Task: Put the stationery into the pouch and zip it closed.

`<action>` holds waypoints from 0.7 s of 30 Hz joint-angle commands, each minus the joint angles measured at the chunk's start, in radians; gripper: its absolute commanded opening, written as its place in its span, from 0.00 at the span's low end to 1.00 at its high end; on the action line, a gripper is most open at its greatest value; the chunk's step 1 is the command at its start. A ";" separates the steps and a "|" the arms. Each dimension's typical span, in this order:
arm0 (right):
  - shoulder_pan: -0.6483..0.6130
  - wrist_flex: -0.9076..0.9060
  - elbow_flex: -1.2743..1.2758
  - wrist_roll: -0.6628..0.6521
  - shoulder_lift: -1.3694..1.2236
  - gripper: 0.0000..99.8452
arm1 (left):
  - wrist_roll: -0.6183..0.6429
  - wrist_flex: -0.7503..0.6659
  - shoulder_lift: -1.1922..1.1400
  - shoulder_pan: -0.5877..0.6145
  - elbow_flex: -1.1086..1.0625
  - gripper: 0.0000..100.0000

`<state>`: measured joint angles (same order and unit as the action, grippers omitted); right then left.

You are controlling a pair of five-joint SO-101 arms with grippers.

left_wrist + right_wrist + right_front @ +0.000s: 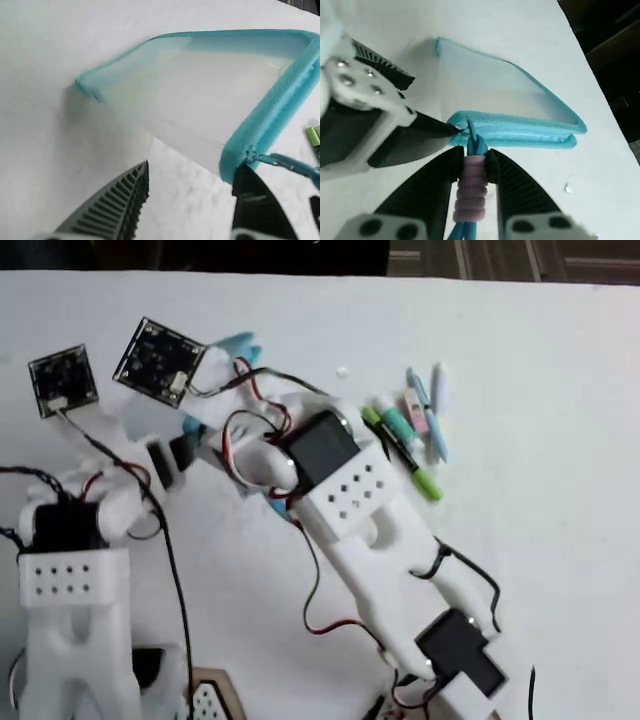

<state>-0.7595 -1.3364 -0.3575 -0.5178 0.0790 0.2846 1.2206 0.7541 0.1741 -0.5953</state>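
On table [560, 540] ahead of my grippers, pouch [490, 90] sits; pens [410, 425] lie outside, well apart; right gripper [473, 155] clamps zip pull [470, 195]; left gripper [195, 170] gapes, one finger touching pouch corner. From above, arms hide most of pouch

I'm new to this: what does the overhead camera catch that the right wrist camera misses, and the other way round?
The high view adds the stationery, a bunch of pens and markers lying on the table beside the arms. The right wrist view adds the close detail: the right gripper shut on the pink zip pull, and the left gripper open, one fingertip at the zip's end. Both show the teal pouch, though from above just bits of it peek past the arms.
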 commanded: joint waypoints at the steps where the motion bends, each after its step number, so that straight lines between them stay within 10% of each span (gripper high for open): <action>1: 0.008 -0.001 -0.020 0.009 0.048 0.02 | 0.000 -0.009 -0.050 0.010 0.031 0.15; 12: 0.088 -0.002 -0.057 0.009 0.050 0.02 | -0.101 -0.044 -0.061 0.064 0.049 0.02; 21: 0.148 -0.068 -0.221 0.009 0.045 0.02 | -0.109 0.290 -0.068 0.085 0.408 0.02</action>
<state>-0.6628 -1.3871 -0.4956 -0.5163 0.0790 0.1834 1.4001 0.6912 0.2401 -0.3437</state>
